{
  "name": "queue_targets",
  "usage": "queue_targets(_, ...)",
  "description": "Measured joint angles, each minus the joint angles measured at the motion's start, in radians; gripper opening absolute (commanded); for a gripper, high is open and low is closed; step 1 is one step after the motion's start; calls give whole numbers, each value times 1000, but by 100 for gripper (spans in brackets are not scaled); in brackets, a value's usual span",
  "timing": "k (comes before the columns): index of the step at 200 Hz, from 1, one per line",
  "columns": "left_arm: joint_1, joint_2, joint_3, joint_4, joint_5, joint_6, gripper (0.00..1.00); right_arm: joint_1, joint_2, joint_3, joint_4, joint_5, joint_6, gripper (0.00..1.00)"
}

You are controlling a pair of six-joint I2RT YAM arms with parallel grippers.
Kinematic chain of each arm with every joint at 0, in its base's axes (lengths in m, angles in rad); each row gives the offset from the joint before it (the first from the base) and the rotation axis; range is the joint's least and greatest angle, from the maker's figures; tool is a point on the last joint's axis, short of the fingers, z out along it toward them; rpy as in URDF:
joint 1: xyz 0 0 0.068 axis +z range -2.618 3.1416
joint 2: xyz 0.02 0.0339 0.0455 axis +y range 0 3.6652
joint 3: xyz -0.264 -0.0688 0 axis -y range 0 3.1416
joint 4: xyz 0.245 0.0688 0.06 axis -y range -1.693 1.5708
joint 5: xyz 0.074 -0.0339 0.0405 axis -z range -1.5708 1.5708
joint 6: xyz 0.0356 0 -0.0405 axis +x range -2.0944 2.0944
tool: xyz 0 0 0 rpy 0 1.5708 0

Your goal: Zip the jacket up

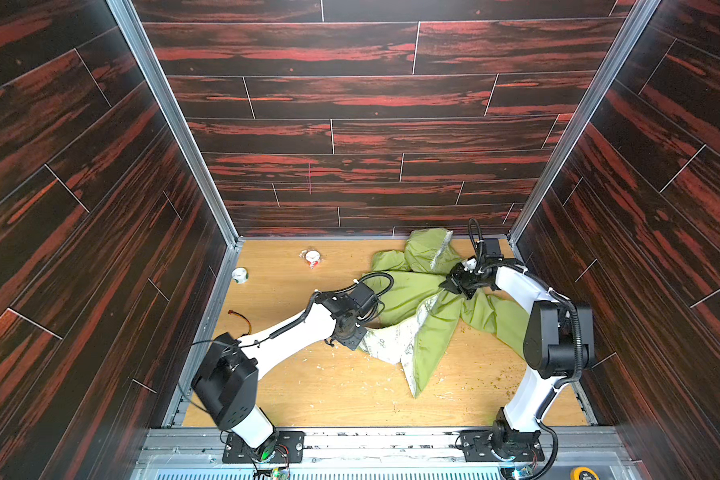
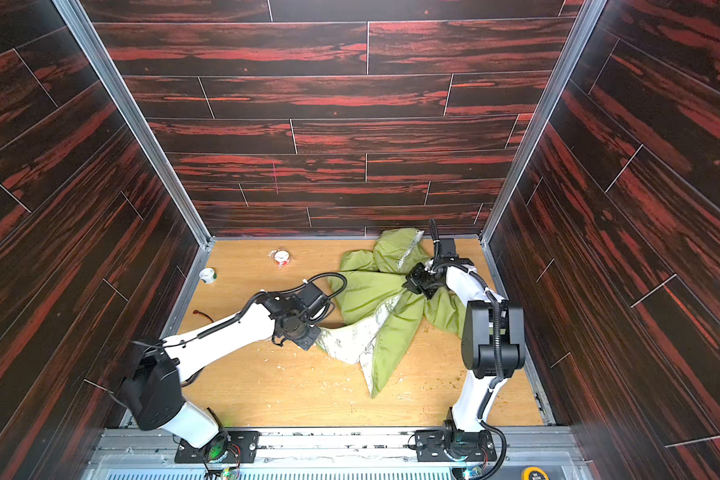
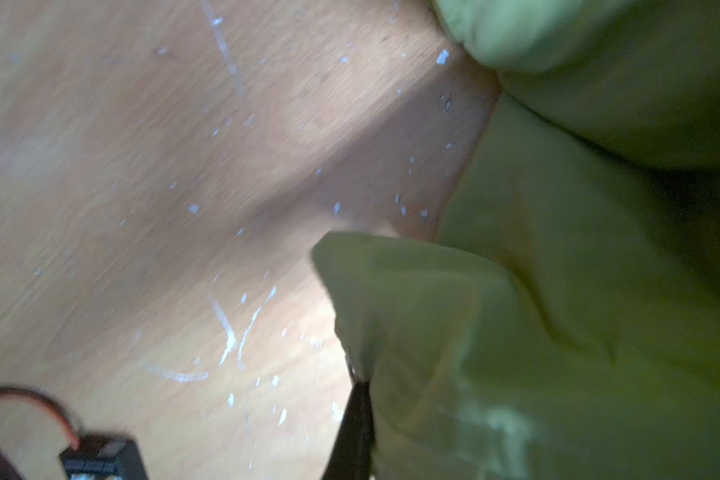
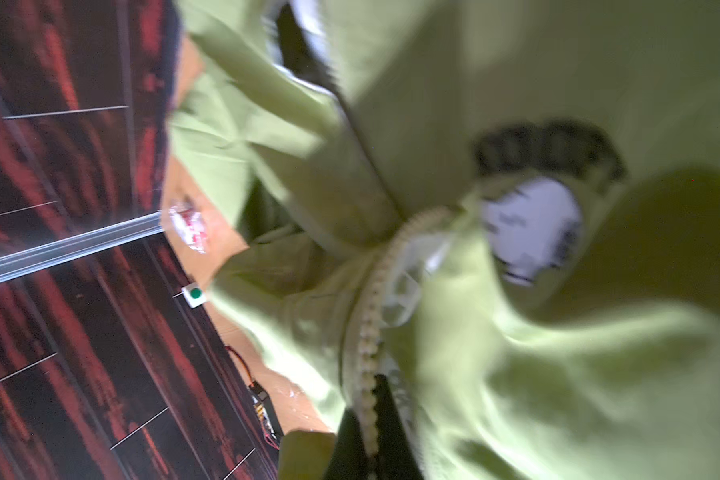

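Nearest the lens runs the aluminium rail [image 1: 391,436] that carries both arm bases, left at 7 o'clock and right at 5 o'clock of the wooden table [image 1: 308,395]. From the table's centre out to 1 o'clock sprawls the lime-green jacket [image 1: 408,291], crumpled, with its pale patterned lining [image 1: 391,338] turned up near the middle and its front not yet joined. The left arm [image 1: 292,332] lies low, forearm stretched toward the centre and wrist tipped down. The left gripper [image 3: 357,390] is closed, pinching a corner of the jacket's edge. The right arm [image 1: 516,286] climbs to a high elbow at 3 o'clock, then reaches back toward 1 o'clock. The right gripper [image 4: 377,390] is clamped on the jacket where a row of zipper teeth [image 4: 371,316] runs into its jaws, near the white dog print [image 4: 533,232]. I judge this the spreading step. Next, the two grips should draw apart to flatten the front, then the slider must be found; I cannot see it.
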Motion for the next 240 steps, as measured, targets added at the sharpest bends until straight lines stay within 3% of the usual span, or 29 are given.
queue_targets(66, -6, -71, 110, -222, 177, -79, 0, 58, 198, 361, 78, -110, 102, 0)
queue_targets(107, -38, -76, 231, -282, 262, -110, 0, 64, 405, 778, -20, -179, 119, 0)
queue_targets(133, -114, -16, 383, -328, 269, -113, 0, 52, 474, 919, -96, -196, 103, 0)
queue_targets(169, -240, 187, 620, -404, 263, -101, 0, -5, 516, 932, -201, -198, 56, 0)
queue_targets(196, -278, 325, 706, -415, 285, -89, 0, -66, 521, 914, -265, -182, 14, 15)
queue_targets(208, -285, 367, 724, -435, 309, -86, 0, -90, 521, 914, -269, -164, 0, 27)
queue_targets(217, -292, 396, 740, -457, 335, -86, 11, -115, 521, 914, -269, -147, -27, 36)
queue_targets(232, -306, 431, 771, -481, 380, -85, 41, -145, 521, 914, -278, -124, -43, 48)
queue_targets(240, -314, 443, 788, -483, 402, -89, 50, -159, 521, 914, -284, -111, -50, 52)
